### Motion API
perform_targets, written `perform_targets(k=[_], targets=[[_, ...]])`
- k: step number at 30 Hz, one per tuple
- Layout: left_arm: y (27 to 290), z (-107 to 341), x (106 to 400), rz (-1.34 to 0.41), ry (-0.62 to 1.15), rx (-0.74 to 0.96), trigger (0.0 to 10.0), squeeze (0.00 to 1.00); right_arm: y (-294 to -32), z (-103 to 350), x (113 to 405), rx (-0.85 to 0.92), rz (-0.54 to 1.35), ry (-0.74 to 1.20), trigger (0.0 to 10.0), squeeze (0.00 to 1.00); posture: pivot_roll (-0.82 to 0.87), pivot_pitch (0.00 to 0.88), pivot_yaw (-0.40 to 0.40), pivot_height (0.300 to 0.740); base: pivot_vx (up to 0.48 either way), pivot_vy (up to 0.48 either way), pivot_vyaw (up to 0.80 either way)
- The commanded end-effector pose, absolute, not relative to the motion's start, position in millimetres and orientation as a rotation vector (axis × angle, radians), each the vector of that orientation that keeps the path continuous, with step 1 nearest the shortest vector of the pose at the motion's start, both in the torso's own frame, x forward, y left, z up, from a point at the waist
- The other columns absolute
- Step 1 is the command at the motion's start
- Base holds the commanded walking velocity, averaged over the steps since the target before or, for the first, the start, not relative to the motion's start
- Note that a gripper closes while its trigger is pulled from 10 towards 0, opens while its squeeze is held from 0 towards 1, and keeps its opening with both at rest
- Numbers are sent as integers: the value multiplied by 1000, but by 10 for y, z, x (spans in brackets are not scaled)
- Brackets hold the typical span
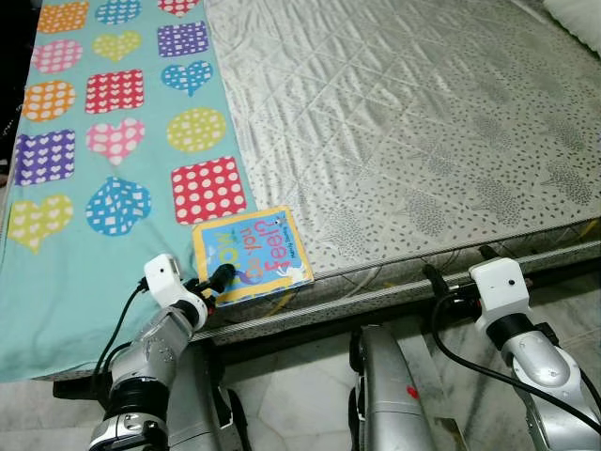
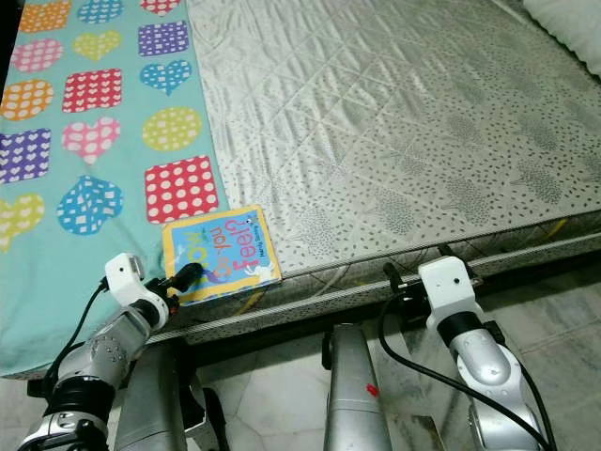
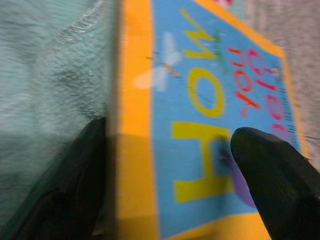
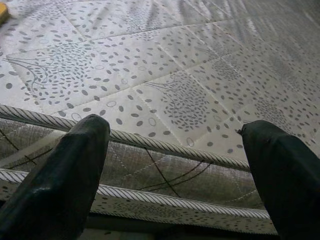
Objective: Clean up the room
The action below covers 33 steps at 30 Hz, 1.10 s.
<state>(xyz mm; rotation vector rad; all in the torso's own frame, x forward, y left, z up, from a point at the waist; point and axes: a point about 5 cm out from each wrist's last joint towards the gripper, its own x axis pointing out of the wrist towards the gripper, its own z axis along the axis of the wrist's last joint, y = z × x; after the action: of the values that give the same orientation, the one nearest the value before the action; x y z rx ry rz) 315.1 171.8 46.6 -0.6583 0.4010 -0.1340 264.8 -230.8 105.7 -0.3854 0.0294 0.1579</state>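
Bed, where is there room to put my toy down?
The grey quilted mattress is bare from the patterned teal blanket across to the pillow corner. It is crowded only at the near edge, where the picture book lies with the left gripper open around its corner.

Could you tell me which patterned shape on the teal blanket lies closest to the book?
The red square with white dots, last in the blanket's right-hand column; its lower edge almost meets the book.

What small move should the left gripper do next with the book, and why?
Probably close the fingers. The left gripper is open, with its fingers on either side of the book corner at the mattress edge, so closing should grasp it.
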Motion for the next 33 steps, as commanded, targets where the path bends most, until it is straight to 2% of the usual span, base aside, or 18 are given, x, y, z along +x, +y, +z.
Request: perform_targets(k=[1,5,6,7,8,9,23,33], targets=[[1560,401,3086,-214,440,-690,10000,0,-2356,1075,2614,-396,146,30,10000,0,-303,267,4,568,0,0,0],[1506,416,3048,-272,420,-747,10000,0,-2350,1074,2631,-395,146,28,10000,0,-297,266,3,568,0,0,0],[1497,406,3044,-278,423,-768,9176,0,-2345,1073,2637,-395,146,27,10000,0,-297,266,2,568,0,0,0],[1492,403,3044,-281,421,-787,7804,0,-2341,1072,2640,-394,147,27,10000,0,-298,265,2,568,0,0,0],[1481,404,3045,-293,412,-824,2275,0,-2336,1071,2644,-394,148,26,10000,0,-298,265,3,568,0,0,0],[1472,407,3046,-303,409,-850,0,0,-2335,1073,2645,-394,148,25,10000,0,-300,264,3,568,0,0,0],[1585,393,3076,-301,309,-1075,0,0,-2337,1061,2632,-396,141,28,10000,0,-309,261,1,568,0,0,0],[1565,384,3066,-355,304,-1125,0,0,-2274,1056,2598,-363,186,31,10000,0,-309,255,2,568,0,0,0]])
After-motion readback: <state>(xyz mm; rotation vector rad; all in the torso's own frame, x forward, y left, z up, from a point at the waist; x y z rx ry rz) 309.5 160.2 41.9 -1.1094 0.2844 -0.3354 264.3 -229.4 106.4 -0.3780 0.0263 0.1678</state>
